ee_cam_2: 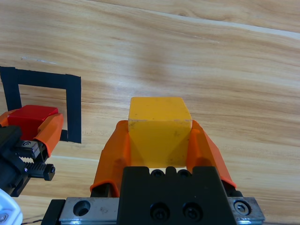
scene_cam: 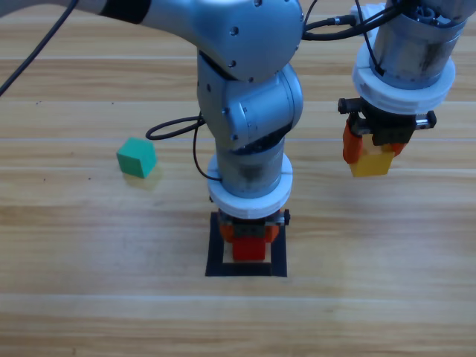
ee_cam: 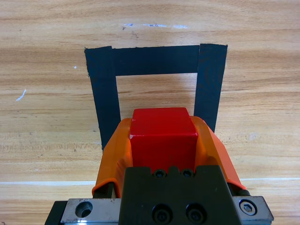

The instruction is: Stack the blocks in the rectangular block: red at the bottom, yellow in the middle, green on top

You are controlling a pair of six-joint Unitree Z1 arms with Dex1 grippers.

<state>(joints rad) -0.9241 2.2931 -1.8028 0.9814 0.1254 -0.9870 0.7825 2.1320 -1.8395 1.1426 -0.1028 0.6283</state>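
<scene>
1. Left gripper (scene_cam: 248,239) is down over the tape square (scene_cam: 216,249), jaws pinching the red cube (scene_cam: 248,248) from both sides. Left wrist view: red cube (ee_cam: 162,137) sits betw. the orange jaws, inside the black outline (ee_cam: 107,101); can't tell if it's resting on the table or just above.
2. Right gripper (scene_cam: 372,149) hangs to the right of the square, well apart from it, jaws clamped on the yellow cube (scene_cam: 372,162). Right wrist view: yellow cube (ee_cam_2: 159,133) held clear above bare wood.
3. Green cube (scene_cam: 137,158) lies alone on the table (scene_cam: 67,245), left of the left arm, near no gripper.
4. Progress, my read: roughly halfway. Red is at its spot but not let go; yellow is picked up and waiting; green untouched. Left to do: release red, pull left arm away, set yellow on red, then fetch green and top it.
5. Room: the square is only approx. twice a cube wide, so the left jaws have little margin before crossing the tape when they spread. Red looks roughly centred w/ wood showing on each side.
6. Left arm's bulk sits right over the square, so the right arm prob. can't come in till it clears. Open wood all round otherwise; the path to green is unobstructed.
</scene>
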